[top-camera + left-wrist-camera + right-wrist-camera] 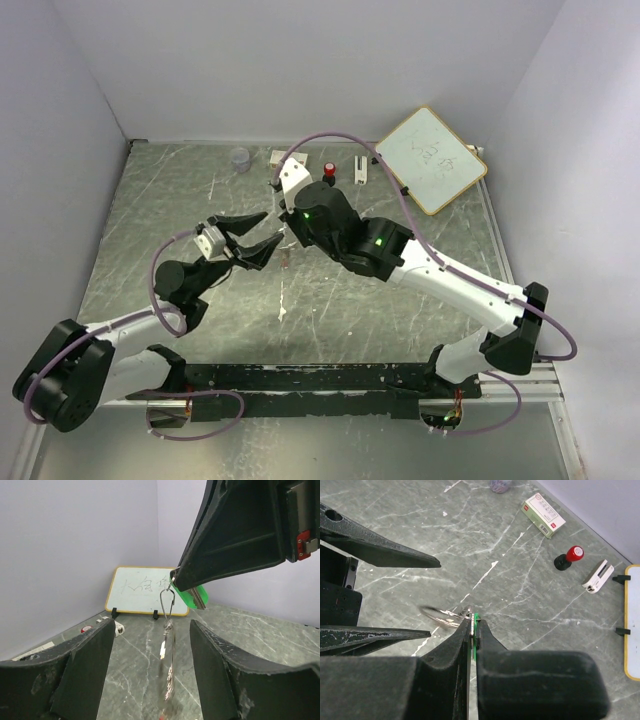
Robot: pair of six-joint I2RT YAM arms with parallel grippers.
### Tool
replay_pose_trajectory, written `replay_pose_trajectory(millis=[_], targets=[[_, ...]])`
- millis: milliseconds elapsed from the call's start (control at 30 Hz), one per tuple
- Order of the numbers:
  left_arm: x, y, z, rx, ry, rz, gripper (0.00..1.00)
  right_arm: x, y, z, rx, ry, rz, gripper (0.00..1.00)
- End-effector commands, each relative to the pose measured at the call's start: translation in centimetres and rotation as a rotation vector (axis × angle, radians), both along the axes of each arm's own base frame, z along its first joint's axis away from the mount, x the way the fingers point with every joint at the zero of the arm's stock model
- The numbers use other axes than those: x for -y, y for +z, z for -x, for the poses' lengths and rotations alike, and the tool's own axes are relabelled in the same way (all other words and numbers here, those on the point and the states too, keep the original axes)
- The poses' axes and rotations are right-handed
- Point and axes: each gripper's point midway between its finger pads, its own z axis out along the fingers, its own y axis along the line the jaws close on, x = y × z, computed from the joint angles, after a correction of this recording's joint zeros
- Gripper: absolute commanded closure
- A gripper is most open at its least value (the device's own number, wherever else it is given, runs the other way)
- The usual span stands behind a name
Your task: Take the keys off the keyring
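counter (180, 200): grey-green marbled slab with white walls around it; both arms reach in from the 6 o'clock edge.
whiteboard (432, 160): yellow-framed, propped at the 1 o'clock corner in the top view, faint writing on it.
right pincer (472, 625): near the middle of the counter, fingers pressed together on the green key, tips pointing toward the left arm.
left pincer (274, 227): at 9 o'clock of the right pincer in the top view, fingers spread apart and holding nothing.
box (543, 515): white and green, lying flat at 12 o'clock along the far edge.
cup (241, 158): clear, at 11 o'clock, well apart from both arms.
knob (568, 559): black with a red top, upright, between the box and the whiteboard.
keyring (444, 617): thin silver loops hanging off the counter from the clamped key, at 6 o'clock below the right pincer's tip in the left wrist view, between the left pincer's spread fingers; lower loops blurred.
green key (192, 596): head gripped at the right pincer's tip, part of it showing beside the finger.
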Motion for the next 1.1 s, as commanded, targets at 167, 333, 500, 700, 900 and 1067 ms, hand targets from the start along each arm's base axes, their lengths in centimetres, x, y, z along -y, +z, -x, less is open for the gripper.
replay_pose_trajectory(millis=[167, 333, 500, 700, 900, 1067], targets=[[0.5, 1.6, 0.5, 0.094, -0.039, 0.021, 0.28, -1.0, 0.9, 0.2, 0.016, 0.034, -0.011, 1.00], [0.9, 1.1, 0.5, 0.088, -0.062, 0.018, 0.33, -1.0, 1.1, 0.2, 0.019, 0.033, -0.014, 1.00], [1.1, 0.8, 0.6, 0.085, -0.074, 0.021, 0.35, -1.0, 1.0, 0.3, 0.018, 0.035, -0.014, 1.00], [1.1, 0.6, 0.3, 0.076, -0.065, 0.020, 0.36, -1.2, 1.0, 0.5, 0.014, 0.040, -0.018, 1.00], [1.3, 0.1, 0.1, 0.074, -0.077, 0.033, 0.38, -1.3, 0.7, 0.7, 0.008, 0.041, -0.014, 1.00], [1.7, -0.1, 0.1, 0.069, -0.099, 0.043, 0.45, -1.2, 0.5, 0.7, 0.003, 0.036, -0.013, 1.00]])
